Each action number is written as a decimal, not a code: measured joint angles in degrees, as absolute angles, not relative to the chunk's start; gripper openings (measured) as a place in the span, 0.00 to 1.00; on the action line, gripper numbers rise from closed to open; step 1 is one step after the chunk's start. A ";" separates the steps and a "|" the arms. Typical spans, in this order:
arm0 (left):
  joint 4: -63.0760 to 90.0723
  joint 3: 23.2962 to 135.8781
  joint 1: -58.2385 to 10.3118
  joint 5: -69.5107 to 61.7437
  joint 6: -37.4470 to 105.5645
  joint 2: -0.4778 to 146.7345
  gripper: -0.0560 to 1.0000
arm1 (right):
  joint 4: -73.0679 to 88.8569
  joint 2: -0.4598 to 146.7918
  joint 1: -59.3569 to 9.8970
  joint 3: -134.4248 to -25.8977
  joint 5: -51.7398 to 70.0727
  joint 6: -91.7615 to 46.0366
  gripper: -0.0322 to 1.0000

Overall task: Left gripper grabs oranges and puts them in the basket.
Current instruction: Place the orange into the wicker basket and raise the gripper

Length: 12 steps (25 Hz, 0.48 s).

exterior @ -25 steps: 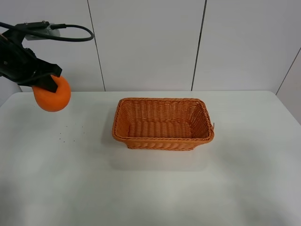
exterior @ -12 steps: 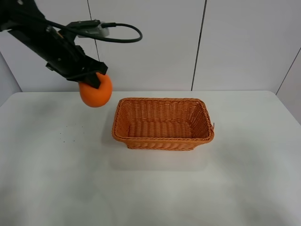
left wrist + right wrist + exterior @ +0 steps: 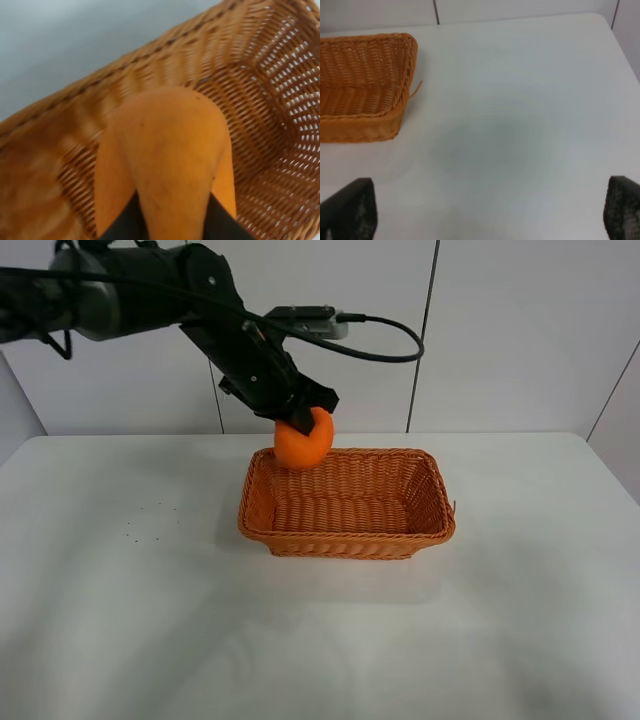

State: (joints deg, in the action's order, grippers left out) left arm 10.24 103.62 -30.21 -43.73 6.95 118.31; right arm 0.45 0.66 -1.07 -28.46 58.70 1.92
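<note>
- Step in hand: carry phase, close to the drop. The left pincer (image 3: 303,418) is clamped on the orange (image 3: 302,441), claw over the fruit's top. The arm reaches in from the left edge of the surface (image 3: 120,620).
- Where the orange is: in the air, touching neither basket nor surface. In the high view it hangs over the basket's (image 3: 345,536) far-left corner, overlapping the far rim. The left wrist view shows the orange (image 3: 170,150) with woven wall and floor of the basket (image 3: 270,100) beneath it, so I judge it just inside the rim line rather than outside. Dark fingers (image 3: 122,225) show at the fruit's sides.
- Basket: wicker, rectangular, standing flat a little toward the far edge of the surface, roughly midway between the left and right edges. Nothing shows inside it; the patch of floor behind the orange is hidden in the wrist view.
- Right pincer (image 3: 485,210): fingertips spread wide apart, holding nothing. It sits over bare surface on the right-edge side, well apart from the basket (image 3: 365,75).
- Next move, as I judge it: a short shift toward the basket's middle, lower into the cavity, then release. The fruit is round and likely to roll, so a low drop away from the wall looks safer than letting go at rim height.
</note>
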 joint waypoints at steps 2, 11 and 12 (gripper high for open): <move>10.24 106.21 -31.21 -44.04 6.90 121.21 0.26 | 0.45 0.66 -1.07 -28.46 58.70 1.92 0.70; 10.37 111.32 -32.59 -44.13 6.04 128.64 0.26 | 0.45 0.66 -1.07 -28.46 58.70 1.92 0.70; 10.37 111.32 -32.59 -44.13 6.04 129.18 0.26 | 0.45 0.66 -1.07 -28.46 58.70 1.92 0.70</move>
State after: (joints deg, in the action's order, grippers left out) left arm 10.37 111.32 -32.59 -44.13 6.04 129.18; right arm 0.45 0.66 -1.07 -28.46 58.70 1.92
